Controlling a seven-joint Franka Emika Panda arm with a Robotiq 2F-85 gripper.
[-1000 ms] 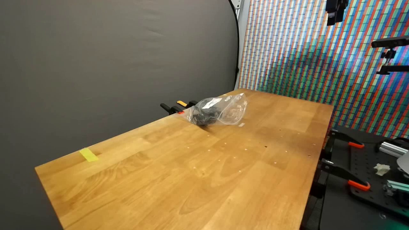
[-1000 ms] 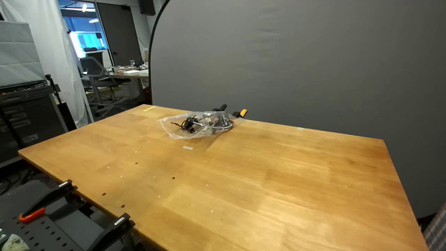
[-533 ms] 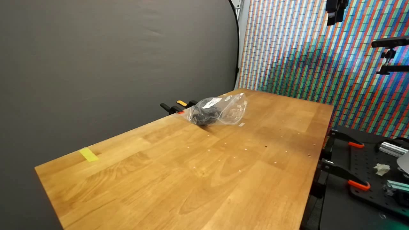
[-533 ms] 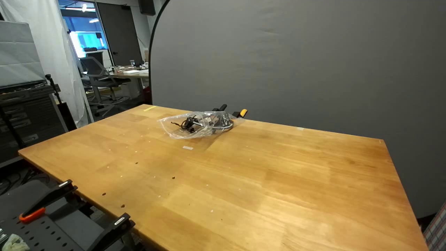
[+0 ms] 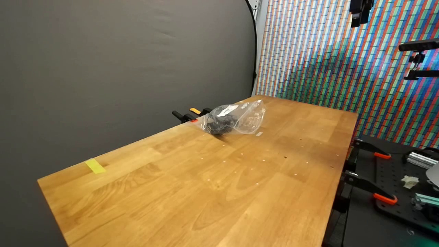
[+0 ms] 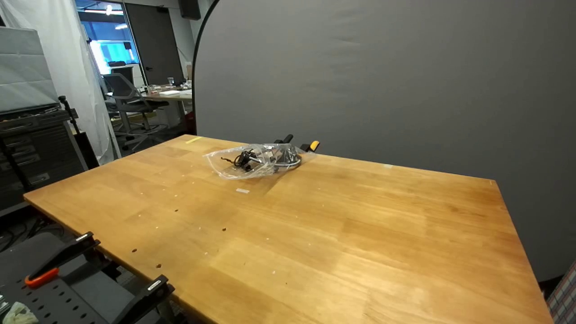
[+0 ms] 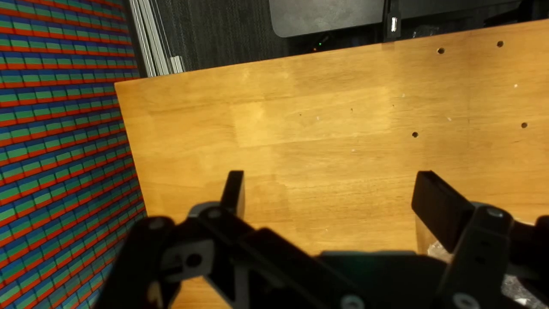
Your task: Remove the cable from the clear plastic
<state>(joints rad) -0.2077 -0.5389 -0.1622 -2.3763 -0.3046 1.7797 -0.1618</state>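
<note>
Nearest, in the wrist view, is the gripper point(image 7: 329, 189), its two fingers point(image 7: 441, 210) spread wide apart above the wooden table point(image 7: 317, 159), whose boards show through the gap. The clear plastic bag point(image 7: 519, 288) peeks out at the lower right of that view, outside the gap and past the finger on that side, which covers much of it; fingers and bag are apart.

In an exterior view, black clamps point(image 6: 146, 297) sit at the table's near edge. Farther in, a short white strip point(image 6: 242, 191) is on the wood near the bag. The bag lies just behind it, close to the far edge, with the black cable point(image 6: 245, 158) inside, tangled and seen through the plastic. Whether all the dark stuff in there is one cable, I cannot tell.

Behind the bag, black and yellow clamp handles point(image 6: 313, 145) rise at the far edge. A yellow strip point(image 6: 193, 140) lies by a far corner. Beyond the table stands a grey screen point(image 6: 360, 81), and past it a desk chair point(image 6: 126, 96) and a dark door point(image 6: 155, 49). In an exterior view, a colourful patterned wall point(image 5: 325, 51) stands past the table's end.
</note>
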